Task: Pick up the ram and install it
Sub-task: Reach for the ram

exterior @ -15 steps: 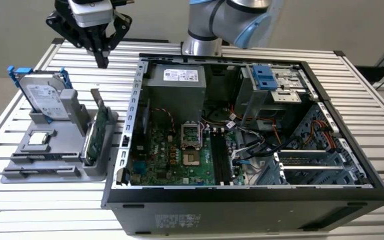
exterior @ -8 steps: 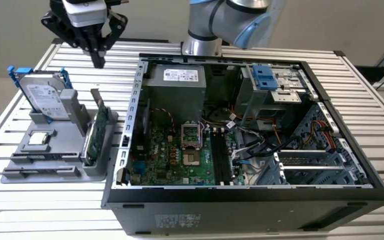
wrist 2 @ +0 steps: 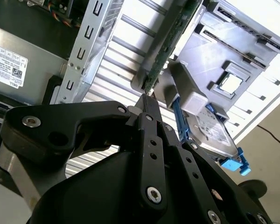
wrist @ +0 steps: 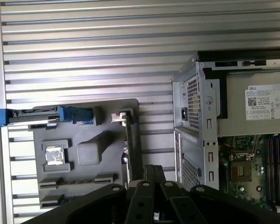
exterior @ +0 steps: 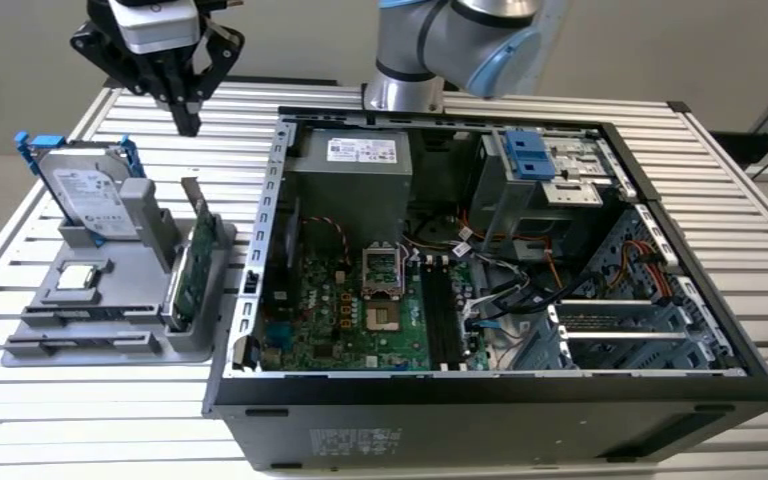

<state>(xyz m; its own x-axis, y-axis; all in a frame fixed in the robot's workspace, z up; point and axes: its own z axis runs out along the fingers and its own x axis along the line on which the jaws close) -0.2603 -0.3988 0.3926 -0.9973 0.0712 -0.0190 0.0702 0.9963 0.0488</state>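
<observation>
A gray holder tray [exterior: 37, 350] sits on a slatted metal table [exterior: 91, 420], with bare slats open beyond the tray's far end. A hard drive [exterior: 91, 190] stands upright at the tray's far corner, on the exterior view's left. The ram [exterior: 187, 275] stands on edge along the tray's near end. The gripper [exterior: 187, 122], fingers pressed together and empty, hangs near the tray's far end, away from the ram. An open computer case [exterior: 491, 400] lies just beside the tray.
</observation>
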